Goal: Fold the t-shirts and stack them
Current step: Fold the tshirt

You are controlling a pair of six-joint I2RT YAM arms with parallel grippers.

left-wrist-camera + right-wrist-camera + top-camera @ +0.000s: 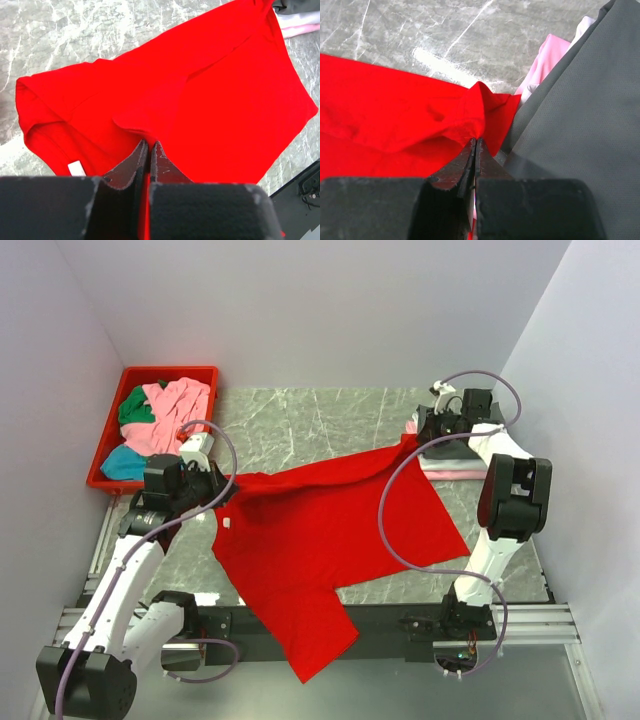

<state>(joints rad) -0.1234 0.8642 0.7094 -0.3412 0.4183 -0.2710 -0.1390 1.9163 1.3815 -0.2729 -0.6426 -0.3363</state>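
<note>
A large red t-shirt [320, 530] lies spread over the marble table, one sleeve hanging over the near edge. My left gripper [222, 483] is shut on its left end, the cloth pinched between the fingers [131, 165]. My right gripper [415, 438] is shut on the shirt's far right corner [485, 107], beside a folded dark grey t-shirt [580, 115] lying on a white one and a pink one [545, 65]. The red cloth [200, 90] stretches between the two grippers. More t-shirts, pink [175, 410], green [135, 408] and teal [125, 465], lie crumpled in a bin.
The red plastic bin [170, 372] stands at the table's far left corner. Grey walls close in the left, back and right. A black rail [400, 618] runs along the near table edge between the arm bases.
</note>
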